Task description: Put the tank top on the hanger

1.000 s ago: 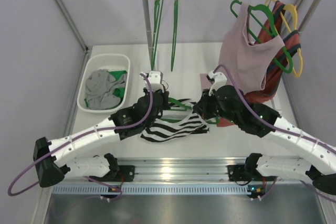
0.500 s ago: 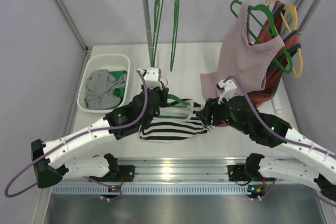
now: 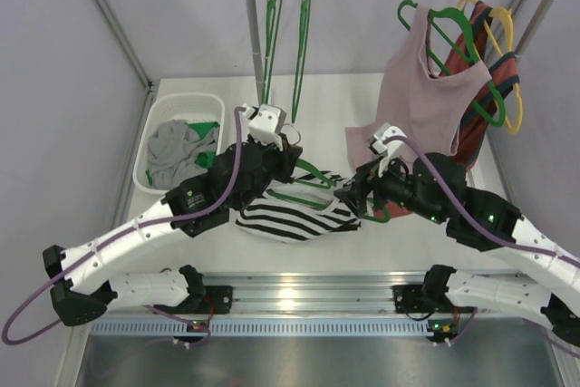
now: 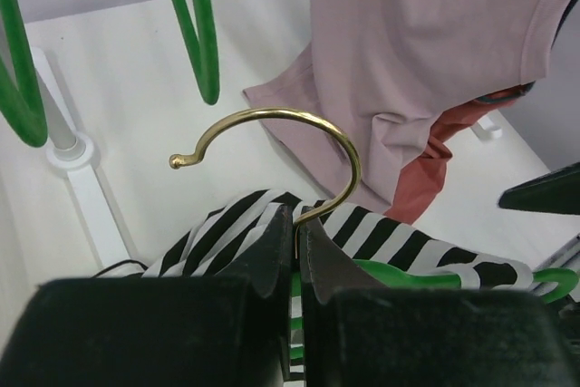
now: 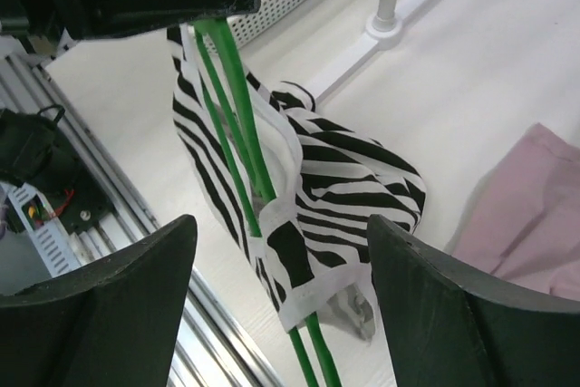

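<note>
Clamping the green hanger [image 5: 234,124] just below its brass hook [image 4: 299,124], the left gripper [image 4: 297,224] carries the striped tank top [image 3: 299,219] draped on it; the right gripper [image 5: 281,224] gapes wide beside it.

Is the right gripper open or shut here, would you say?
Open: the right gripper has its fingers wide apart in its wrist view, the tank top and hanger between them.

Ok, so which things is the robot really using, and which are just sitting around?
For the job:
striped tank top
green hanger threaded through it
left end effector, shut on the hanger's neck
right end effector, open

Just sitting around:
pink top on the rail
spare green hangers
yellow hanger
white basket with a grey garment
</note>
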Available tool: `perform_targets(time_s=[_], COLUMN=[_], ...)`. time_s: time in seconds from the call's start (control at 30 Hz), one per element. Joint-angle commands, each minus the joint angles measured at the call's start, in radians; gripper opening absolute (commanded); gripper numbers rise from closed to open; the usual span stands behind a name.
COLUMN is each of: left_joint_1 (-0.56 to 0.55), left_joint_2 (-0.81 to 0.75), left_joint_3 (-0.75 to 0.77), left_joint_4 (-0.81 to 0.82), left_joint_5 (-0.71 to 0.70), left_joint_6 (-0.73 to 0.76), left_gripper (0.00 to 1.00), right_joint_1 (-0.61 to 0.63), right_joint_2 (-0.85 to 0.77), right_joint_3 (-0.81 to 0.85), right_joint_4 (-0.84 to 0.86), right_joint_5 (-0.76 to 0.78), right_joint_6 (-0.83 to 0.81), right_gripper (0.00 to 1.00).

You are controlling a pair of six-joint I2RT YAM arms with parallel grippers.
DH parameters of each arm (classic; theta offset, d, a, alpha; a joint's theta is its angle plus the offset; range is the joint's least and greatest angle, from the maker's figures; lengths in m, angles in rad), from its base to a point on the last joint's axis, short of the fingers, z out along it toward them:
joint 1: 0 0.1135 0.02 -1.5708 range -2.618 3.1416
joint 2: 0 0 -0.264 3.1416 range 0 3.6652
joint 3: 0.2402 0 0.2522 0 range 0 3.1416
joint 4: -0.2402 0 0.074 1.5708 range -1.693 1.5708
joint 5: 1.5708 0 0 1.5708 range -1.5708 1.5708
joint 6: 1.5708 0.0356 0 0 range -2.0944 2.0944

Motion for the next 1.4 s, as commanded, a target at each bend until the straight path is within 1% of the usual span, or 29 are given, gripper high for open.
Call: perform_targets(time_s=[0.0, 0.17, 0.27, 0.3, 0.33, 0.5, 0.53, 0.6, 0.63, 0.7, 0.73, 0.8, 0.83, 0.87, 0.9, 0.93, 0.97, 1.03, 1.07, 1.17, 1.27, 1.37], left_joint_1=[-0.002, -0.002, -0.002, -0.002, -0.002, -0.003, -0.002, -0.003, -0.003, -0.003, -0.003, -0.002, -0.002, -0.003, -0.002, -0.003, -0.002, -0.003, -0.002, -0.003, -0.002, -0.002], left_joint_2=[-0.016, -0.016, -0.011, -0.013, -0.013, -0.021, -0.021, -0.021, -0.022, -0.027, -0.027, -0.030, -0.028, -0.027, -0.018, -0.016, -0.008, -0.002, 0.004, 0.009, 0.004, -0.007], left_joint_3=[0.073, 0.098, 0.109, 0.110, 0.113, 0.115, 0.115, 0.117, 0.115, 0.110, 0.110, 0.107, 0.109, 0.110, 0.115, 0.124, 0.127, 0.136, 0.141, 0.153, 0.158, 0.166], left_joint_4=[0.023, 0.023, 0.027, 0.030, 0.033, 0.064, 0.066, 0.072, 0.073, 0.083, 0.087, 0.093, 0.093, 0.096, 0.096, 0.093, 0.092, 0.093, 0.089, 0.076, 0.069, 0.063], left_joint_5=[0.061, 0.082, 0.096, 0.099, 0.104, 0.124, 0.133, 0.145, 0.153, 0.158, 0.162, 0.167, 0.173, 0.181, 0.181, 0.181, 0.181, 0.179, 0.176, 0.159, 0.144, 0.130], left_joint_6=[0.042, 0.053, 0.058, 0.058, 0.058, 0.058, 0.058, 0.058, 0.055, 0.049, 0.047, 0.046, 0.046, 0.047, 0.047, 0.047, 0.047, 0.049, 0.049, 0.052, 0.055, 0.061], left_gripper=[0.00, 0.00, 0.00, 0.00, 0.00, 0.00, 0.00, 0.00, 0.00, 0.00, 0.00, 0.00, 0.00, 0.00, 0.02, 0.07, 0.22, 0.33, 0.43, 0.51, 0.55, 0.56], right_joint_1=[0.009, 0.008, 0.008, 0.008, 0.008, 0.008, 0.008, 0.008, 0.008, 0.008, 0.006, 0.008, 0.008, 0.008, 0.008, 0.008, 0.008, 0.008, 0.008, 0.008, 0.008, 0.008], right_joint_2=[0.039, 0.046, 0.047, 0.049, 0.050, 0.044, 0.041, 0.030, 0.027, 0.015, 0.010, -0.002, -0.008, -0.013, -0.025, -0.033, -0.040, -0.063, -0.071, -0.105, -0.131, -0.155], right_joint_3=[0.021, 0.001, -0.011, -0.021, -0.025, -0.064, -0.073, -0.082, -0.093, -0.108, -0.114, -0.126, -0.131, -0.136, -0.140, -0.142, -0.143, -0.146, -0.148, -0.148, -0.143, -0.140], right_joint_4=[0.020, 0.040, 0.053, 0.057, 0.060, 0.097, 0.105, 0.123, 0.129, 0.142, 0.149, 0.152, 0.155, 0.158, 0.159, 0.162, 0.165, 0.165, 0.165, 0.143, 0.119, 0.082], right_joint_5=[-0.089, -0.133, -0.146, -0.177, -0.181, -0.191, -0.193, -0.196, -0.196, -0.192, -0.188, -0.179, -0.176, -0.172, -0.164, -0.159, -0.156, -0.135, -0.129, -0.113, -0.083, -0.052], right_joint_6=[-0.086, -0.094, -0.093, -0.089, -0.086, -0.073, -0.067, -0.053, -0.047, -0.030, -0.024, -0.005, -0.001, 0.004, 0.013, 0.016, 0.022, 0.027, 0.032, 0.038, 0.049, 0.058], right_gripper=[0.75, 0.73, 0.69, 0.68, 0.66, 0.64, 0.62, 0.54, 0.47, 0.37, 0.25, 0.17, 0.09, 0.07, 0.04, 0.00, 0.00, 0.00, 0.00, 0.00, 0.00, 0.00])
